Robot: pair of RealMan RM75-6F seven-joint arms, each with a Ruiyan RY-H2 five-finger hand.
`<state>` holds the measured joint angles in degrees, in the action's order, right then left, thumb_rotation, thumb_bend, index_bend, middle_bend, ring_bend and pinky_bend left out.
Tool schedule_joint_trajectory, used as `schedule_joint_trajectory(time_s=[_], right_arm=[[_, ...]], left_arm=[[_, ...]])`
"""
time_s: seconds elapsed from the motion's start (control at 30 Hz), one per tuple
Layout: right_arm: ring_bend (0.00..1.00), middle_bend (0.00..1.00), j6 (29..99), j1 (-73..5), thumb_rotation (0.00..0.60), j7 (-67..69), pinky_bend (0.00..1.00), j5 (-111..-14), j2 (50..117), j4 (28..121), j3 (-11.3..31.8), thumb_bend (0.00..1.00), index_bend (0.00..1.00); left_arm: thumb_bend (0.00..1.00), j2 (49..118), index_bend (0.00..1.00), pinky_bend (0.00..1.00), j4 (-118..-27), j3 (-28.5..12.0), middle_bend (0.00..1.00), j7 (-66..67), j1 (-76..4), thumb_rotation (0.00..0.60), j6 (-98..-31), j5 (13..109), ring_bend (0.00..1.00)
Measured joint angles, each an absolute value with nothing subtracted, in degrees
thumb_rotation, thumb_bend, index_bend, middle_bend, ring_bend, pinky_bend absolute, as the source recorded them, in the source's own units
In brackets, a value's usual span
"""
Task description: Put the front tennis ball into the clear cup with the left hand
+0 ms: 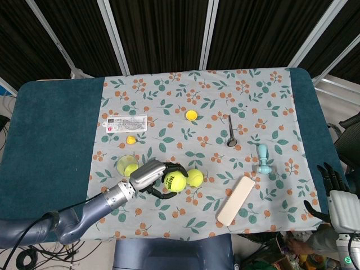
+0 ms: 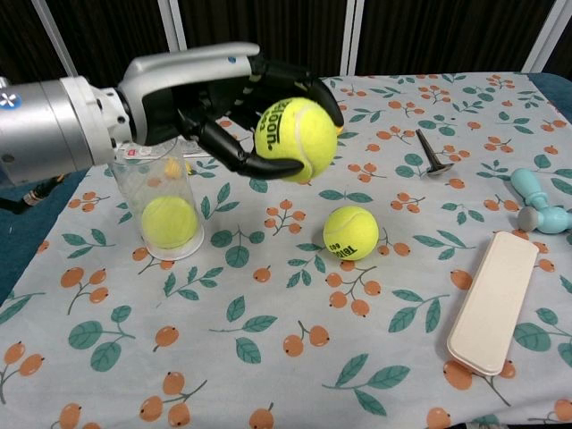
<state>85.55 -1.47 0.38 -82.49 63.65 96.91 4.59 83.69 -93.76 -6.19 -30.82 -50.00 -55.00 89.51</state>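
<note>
While the left hand [image 2: 234, 103] clasped the tennis ball [image 2: 293, 137] aloft, the clear cup [image 2: 161, 201] stood below its wrist; it needed centring over the rim before letting go.

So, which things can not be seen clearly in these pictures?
- Clear cup, head view: the left hand covers part of its rim.
- Held tennis ball, chest view: fingers wrap it, so its back is hidden.
- Right hand, head view: cut by the frame edge; absent from the chest view.
- Card: print too small to read.
</note>
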Motion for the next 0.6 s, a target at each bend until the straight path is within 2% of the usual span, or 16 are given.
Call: schedule_joint_trajectory(time_s=[0.3, 0.6], right_arm=[[0.07, 0.00, 85.41, -1.47, 0.600, 0.31, 0.24, -82.36, 63.64, 97.03, 4.56, 0.17, 0.00], [0.07, 0.00, 85.40, -1.47, 0.600, -0.02, 0.24, -82.24, 63.69, 97.20, 4.57, 0.17, 0.00]], left_arm=[[0.43, 77.89, 0.36, 0.60, -96.22, -8.42, 0.48, -24.93, -49.41, 0.600, -57.79, 89.77, 0.40], [0.43, 64.19, 0.36, 0.60, -102.59, -9.03, 0.48, -18.10, -46.68, 0.600, -57.77, 86.63, 0.40]])
